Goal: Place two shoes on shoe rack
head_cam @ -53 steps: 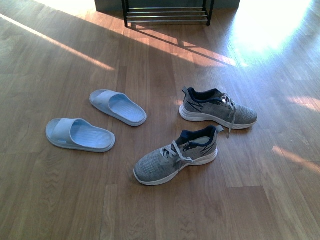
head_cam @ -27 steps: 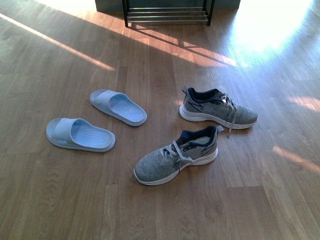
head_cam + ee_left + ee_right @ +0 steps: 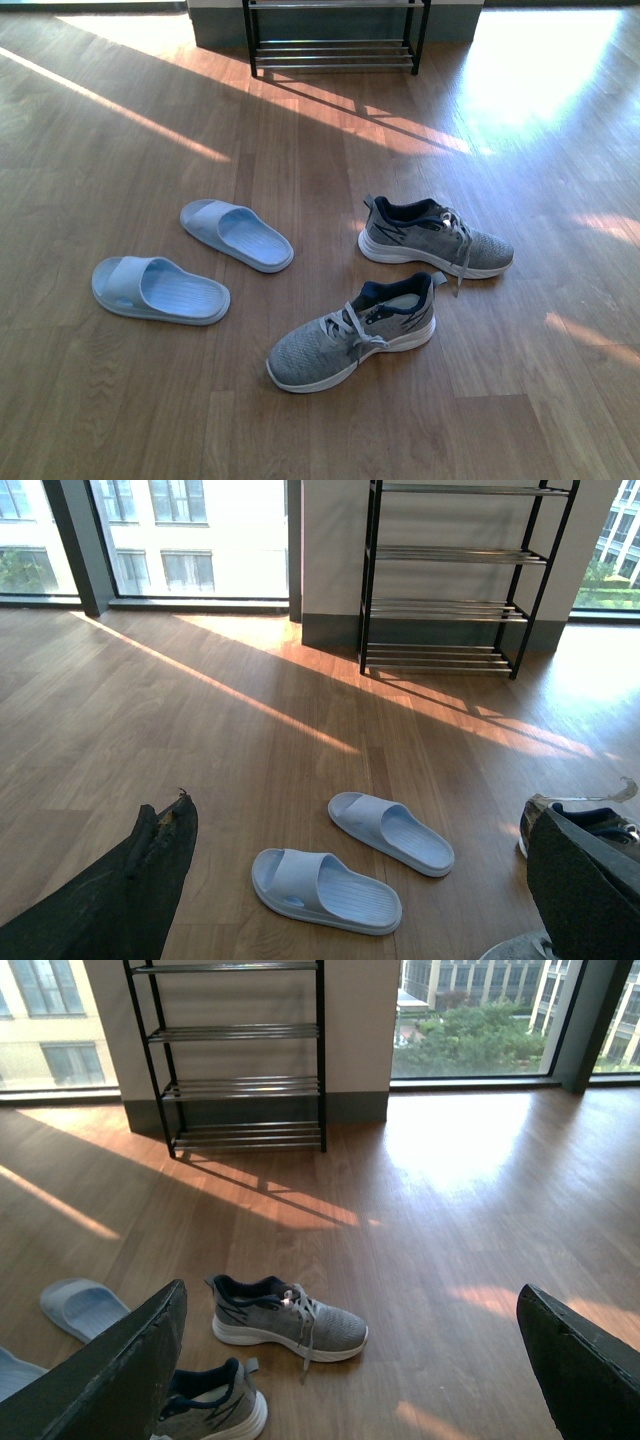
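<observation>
All four shoes lie on the wood floor (image 3: 120, 400), soles down, well apart from the shoe rack (image 3: 333, 45), which stands by the far wall with black side frames and chrome bars. On the right is the grey pair. The far sneaker (image 3: 435, 238) has its toe to the right and its heel to the left. The near sneaker (image 3: 350, 335) is angled, toe toward the front left and heel up near the far one; they are close but not touching. Laces lie loose on both.

On the left is the pale blue pair. The far slide (image 3: 237, 234) lies on a diagonal with its strap end away from us. The near slide (image 3: 160, 290) has its strap end to the left. They are near each other but apart.

The left gripper (image 3: 358, 808) shows only in its wrist view: dark fingers (image 3: 130, 900) spread wide, gripping nothing, above the floor with both slides in sight beyond. The right gripper (image 3: 352, 1290) is the same: spread wide, empty, with the sneakers and the rack in its view. We see sun streaks across the boards.
</observation>
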{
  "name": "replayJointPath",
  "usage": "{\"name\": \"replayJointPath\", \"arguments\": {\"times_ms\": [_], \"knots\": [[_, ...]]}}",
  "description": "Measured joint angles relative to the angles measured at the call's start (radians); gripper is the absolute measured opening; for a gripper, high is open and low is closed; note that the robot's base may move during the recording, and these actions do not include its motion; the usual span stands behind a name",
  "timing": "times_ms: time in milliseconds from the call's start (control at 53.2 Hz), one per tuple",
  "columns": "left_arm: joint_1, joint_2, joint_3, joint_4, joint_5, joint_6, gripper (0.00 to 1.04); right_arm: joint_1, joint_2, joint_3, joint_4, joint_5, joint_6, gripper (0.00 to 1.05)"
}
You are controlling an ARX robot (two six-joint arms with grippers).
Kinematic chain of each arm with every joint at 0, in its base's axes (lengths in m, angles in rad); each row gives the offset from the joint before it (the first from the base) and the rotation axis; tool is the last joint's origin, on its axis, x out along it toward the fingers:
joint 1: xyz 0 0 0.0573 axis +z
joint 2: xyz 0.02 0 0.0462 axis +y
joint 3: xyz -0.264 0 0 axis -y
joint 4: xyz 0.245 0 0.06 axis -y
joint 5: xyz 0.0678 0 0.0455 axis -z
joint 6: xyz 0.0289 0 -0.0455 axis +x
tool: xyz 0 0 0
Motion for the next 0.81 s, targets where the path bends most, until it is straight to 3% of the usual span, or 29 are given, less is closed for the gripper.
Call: {"name": "replayJointPath", "arguments": {"times_ms": [809], "knots": [[0.0,0.0,0.0,0.0,0.0,0.0,0.95,0.0,0.0,0.0,0.0,0.0,0.0,0.96]]}}
